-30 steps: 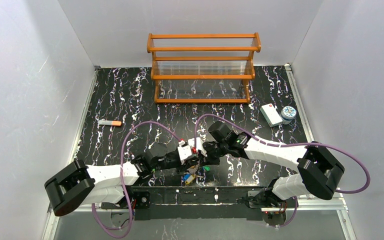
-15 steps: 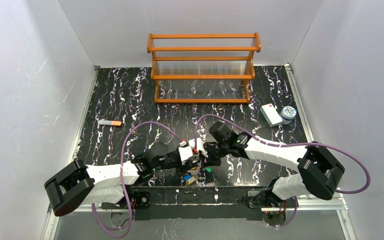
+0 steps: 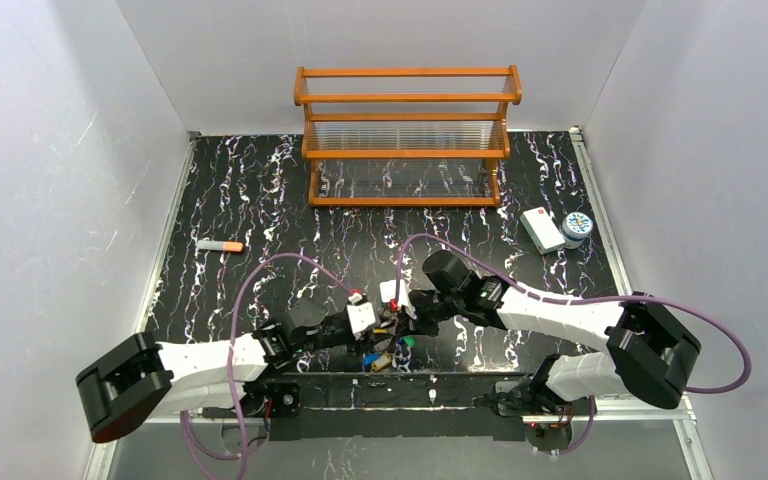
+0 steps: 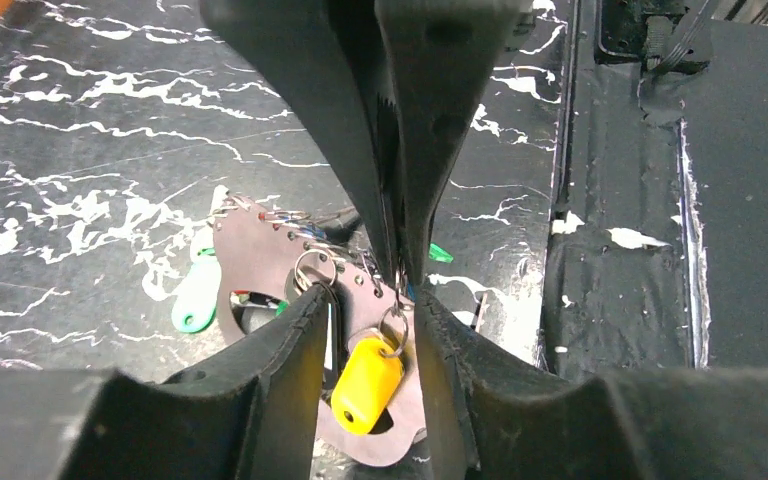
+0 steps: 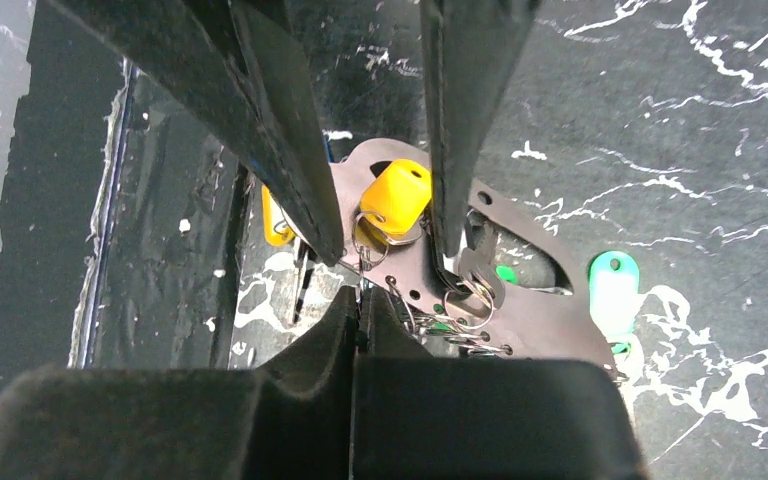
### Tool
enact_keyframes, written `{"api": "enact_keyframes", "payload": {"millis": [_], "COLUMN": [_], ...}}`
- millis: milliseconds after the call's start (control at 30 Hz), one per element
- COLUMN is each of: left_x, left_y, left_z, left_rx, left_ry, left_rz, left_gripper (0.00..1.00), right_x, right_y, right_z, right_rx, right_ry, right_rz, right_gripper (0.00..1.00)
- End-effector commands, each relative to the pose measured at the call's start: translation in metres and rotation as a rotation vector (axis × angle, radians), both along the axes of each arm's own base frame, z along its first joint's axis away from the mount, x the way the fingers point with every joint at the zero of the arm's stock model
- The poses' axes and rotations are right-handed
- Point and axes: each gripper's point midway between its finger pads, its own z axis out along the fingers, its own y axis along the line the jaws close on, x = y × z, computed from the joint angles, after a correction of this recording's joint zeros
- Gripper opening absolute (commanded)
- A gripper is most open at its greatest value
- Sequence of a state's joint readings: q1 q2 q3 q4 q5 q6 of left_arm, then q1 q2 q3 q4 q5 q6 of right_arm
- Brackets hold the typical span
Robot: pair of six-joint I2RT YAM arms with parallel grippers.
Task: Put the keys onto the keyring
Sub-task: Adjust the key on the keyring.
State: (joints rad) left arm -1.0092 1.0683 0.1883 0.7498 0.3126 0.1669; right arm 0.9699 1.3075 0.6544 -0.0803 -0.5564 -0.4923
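My left end effector (image 4: 368, 300) stands narrowly apart around the yellow key (image 4: 365, 385), without squeezing it. My right end effector (image 5: 360, 305) is closed tight just beside that key's small ring (image 4: 393, 322); whether it pinches anything, I cannot tell. The keys (image 3: 385, 350) lie bunched on the counter (image 3: 260, 200), near its front edge.

At the top centre of the overhead view I see a wooden rack (image 3: 407, 135) with clear shelves on the black marbled tabletop (image 3: 260, 190). At right, a white box (image 3: 541, 229) sits just beside a round patterned tin (image 3: 577, 227). At left lies an orange-tipped grey stick (image 3: 220, 245).
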Motion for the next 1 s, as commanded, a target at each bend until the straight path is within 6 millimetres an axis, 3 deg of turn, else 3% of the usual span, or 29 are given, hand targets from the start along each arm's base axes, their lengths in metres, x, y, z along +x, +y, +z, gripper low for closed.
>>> {"api": "enact_keyframes", "payload": {"millis": [0, 300, 700, 867, 967], "left_x": [0.003, 0.004, 0.003, 0.001, 0.001], "left_y": [0.014, 0.012, 0.001, 0.000, 0.000], "left_z": [0.009, 0.014, 0.017, 0.022, 0.018], "left_rx": [-0.047, -0.056, -0.051, -0.069, -0.060], "left_ry": [-0.044, -0.053, -0.043, -0.039, -0.028], "left_rz": [0.064, 0.061, 0.023, 0.016, 0.017], "left_gripper": [0.38, 0.36, 0.19, 0.27, 0.26], "right_x": [0.007, 0.005, 0.004, 0.005, 0.006], "right_y": [0.019, 0.022, 0.023, 0.024, 0.025], "right_z": [0.034, 0.044, 0.046, 0.046, 0.048], "right_rx": [0.155, 0.170, 0.168, 0.172, 0.177], "right_ry": [-0.069, -0.067, -0.063, -0.067, -0.068], "right_rz": [0.001, 0.023, 0.032, 0.031, 0.032], "right_gripper": [0.01, 0.01, 0.01, 0.01, 0.01]}}
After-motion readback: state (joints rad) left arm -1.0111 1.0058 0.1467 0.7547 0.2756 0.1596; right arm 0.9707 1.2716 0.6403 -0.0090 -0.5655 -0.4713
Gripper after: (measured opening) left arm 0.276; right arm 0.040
